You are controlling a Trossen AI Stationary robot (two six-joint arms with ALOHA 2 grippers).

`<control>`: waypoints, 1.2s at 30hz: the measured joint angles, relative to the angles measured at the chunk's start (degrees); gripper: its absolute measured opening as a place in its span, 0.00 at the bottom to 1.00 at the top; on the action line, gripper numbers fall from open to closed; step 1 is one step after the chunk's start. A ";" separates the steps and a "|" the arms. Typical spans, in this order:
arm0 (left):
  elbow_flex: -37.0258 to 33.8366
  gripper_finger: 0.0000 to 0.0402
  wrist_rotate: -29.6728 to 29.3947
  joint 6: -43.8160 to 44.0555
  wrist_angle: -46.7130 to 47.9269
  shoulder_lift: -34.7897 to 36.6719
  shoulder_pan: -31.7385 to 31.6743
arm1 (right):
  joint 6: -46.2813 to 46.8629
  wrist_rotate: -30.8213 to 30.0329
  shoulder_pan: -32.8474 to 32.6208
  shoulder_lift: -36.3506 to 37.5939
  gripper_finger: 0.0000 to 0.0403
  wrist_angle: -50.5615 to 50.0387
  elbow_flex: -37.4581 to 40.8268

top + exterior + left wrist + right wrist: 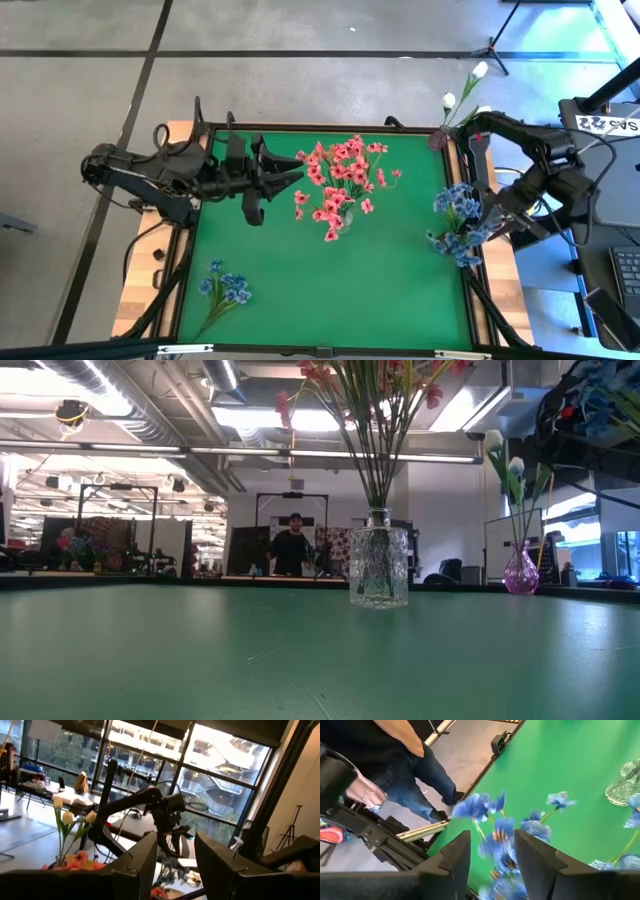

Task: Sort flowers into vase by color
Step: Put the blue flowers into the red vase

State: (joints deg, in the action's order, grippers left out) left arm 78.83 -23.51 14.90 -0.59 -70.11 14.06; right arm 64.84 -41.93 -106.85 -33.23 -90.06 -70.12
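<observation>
Blue sprig (226, 290) is lying near the left edge, stem towards the table's front; I'm holding the left gripper (262, 180) up beside the pink flowers, jaws apart, empty. Right gripper (492, 855), jaws parted, is hovering over the blue bunch (458, 222).

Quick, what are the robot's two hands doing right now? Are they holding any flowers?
Left hand: open, holding nothing, beside the pink flowers.
Right hand: open, right above the blue flowers, not gripping them.

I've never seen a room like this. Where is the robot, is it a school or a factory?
Probably a robotics lab or workshop. The green table sits in a big open hall with bare ceiling pipes, far workbenches where a person stands, and tall windows.
</observation>
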 joint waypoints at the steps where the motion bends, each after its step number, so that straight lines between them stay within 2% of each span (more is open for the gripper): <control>1: 0.00 0.32 0.00 0.02 0.44 0.00 0.00 | 0.55 -0.06 0.00 0.00 0.38 -0.03 -0.30; 4: 0.00 0.32 0.00 0.00 0.79 0.00 0.00 | 1.45 -0.76 -0.01 -0.04 0.37 -0.01 -1.23; 7: 0.00 0.32 -0.02 0.00 0.65 0.00 0.00 | 1.79 -1.12 -0.01 -0.24 0.31 0.03 -2.11; 9: 0.00 0.32 -0.02 0.00 0.69 0.00 0.00 | 2.69 -0.95 0.00 -0.24 0.24 0.04 -2.66; 13: 0.00 0.32 -0.02 0.00 0.66 0.00 0.00 | 2.68 0.78 -0.02 -0.24 0.04 0.05 -2.98; 20: 0.00 0.32 -0.02 -0.02 0.91 0.00 0.00 | 2.39 0.21 0.00 -0.35 0.01 0.04 -3.00; 25: 0.00 0.32 -0.02 -0.64 1.04 0.00 0.00 | -1.76 -8.73 -0.02 -1.29 0.01 0.02 -7.23; 31: 0.00 0.32 -0.04 -1.86 1.04 0.00 0.00 | -9.75 -23.88 0.00 -5.15 0.01 0.28 -22.33; 36: 0.00 0.32 -0.15 -1.96 2.63 0.00 0.46 | -19.15 -27.51 0.00 -11.75 0.00 0.13 -31.56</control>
State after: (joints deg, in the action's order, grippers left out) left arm 78.83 -23.66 12.94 2.03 -70.11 14.53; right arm 45.69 -69.44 -106.85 -44.98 -89.93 -101.69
